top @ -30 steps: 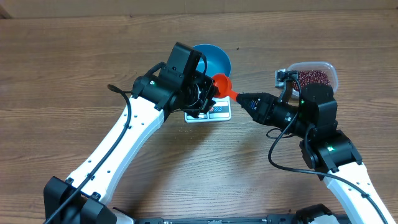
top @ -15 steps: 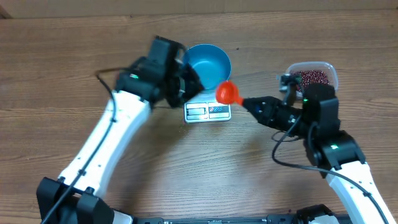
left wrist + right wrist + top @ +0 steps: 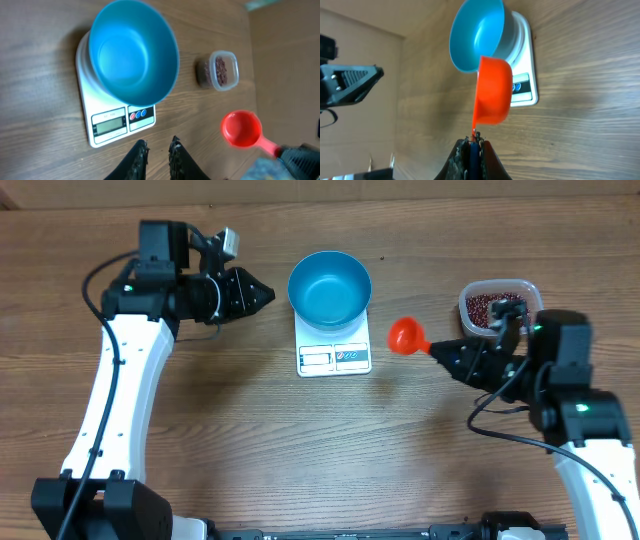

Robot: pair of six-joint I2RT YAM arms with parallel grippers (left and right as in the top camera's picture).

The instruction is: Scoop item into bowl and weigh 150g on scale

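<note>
A: Beans [image 3: 497, 307], where are they?
B: Far right of the counter [image 3: 300, 440], in a clear open-topped tub [image 3: 531, 290]. Maroon heap, sitting inside the tub.
A: Walk it left to right.
B: Left pincer [image 3: 268, 293] is at the left, well apart from everything, with its tips pointing right toward the bowl. In the left wrist view the fingers [image 3: 139, 155] are nearly together, with a narrow gap and nothing between them.
A: Middle?
B: Blue bowl [image 3: 329, 285] sits on the white scale [image 3: 333, 358] and covers its back part. The display and buttons on the near edge are exposed. Reading is too small to tell. Bowl interior shows plain blue.
A: Then?
B: Orange-red scoop [image 3: 406, 335] is between scale and tub, touching neither, cup end toward the scale. Right pincer [image 3: 441, 351] is pressed onto its handle, near the tub. The scoop is held clear of the counter.
A: Surface, room?
B: Brown wood-grain counter, matte. A tan board [image 3: 400, 186] runs along the far edge.
</note>
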